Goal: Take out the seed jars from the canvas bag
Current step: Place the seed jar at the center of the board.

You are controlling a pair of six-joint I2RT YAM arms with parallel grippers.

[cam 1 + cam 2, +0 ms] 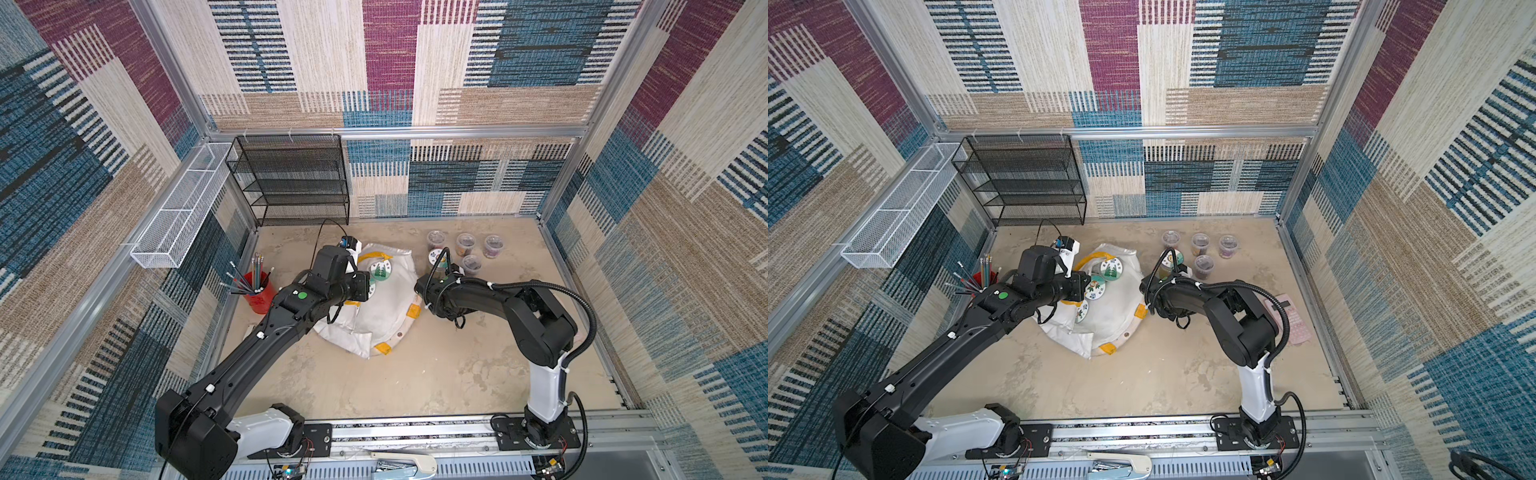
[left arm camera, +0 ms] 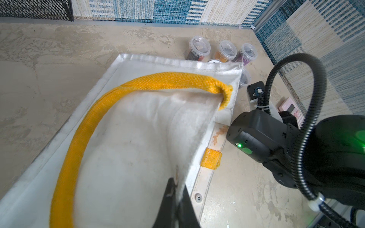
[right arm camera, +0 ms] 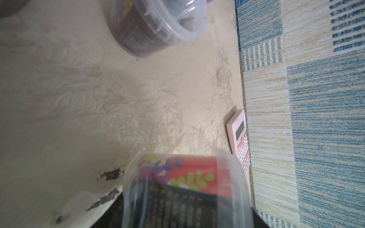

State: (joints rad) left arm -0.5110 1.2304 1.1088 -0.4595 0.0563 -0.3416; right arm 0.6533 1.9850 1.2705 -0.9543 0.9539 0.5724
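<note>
1. Canvas bag point(image 1: 386, 316), soft white cloth with a woven yellow strap point(image 2: 83, 126), slumps mid-table; left gripper point(image 2: 178, 199) pinches its rim fabric.
2. Round picture-lidded seed jars point(image 1: 1111, 269) lie in its mouth.
3. Right gripper point(image 3: 183, 207) straddles a clear, red-labelled jar point(image 3: 187, 177); grip unclear.
4. Four clear tubs point(image 1: 465, 245) stand on the mottled table point(image 1: 415, 374), rightmost.

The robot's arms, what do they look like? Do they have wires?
Both are chunky and mostly black, each with a white part near the bottom. The left arm wears a round green dot. The right arm has a bendy ribbed black hose looping along it, tied on with little white clips.
</note>
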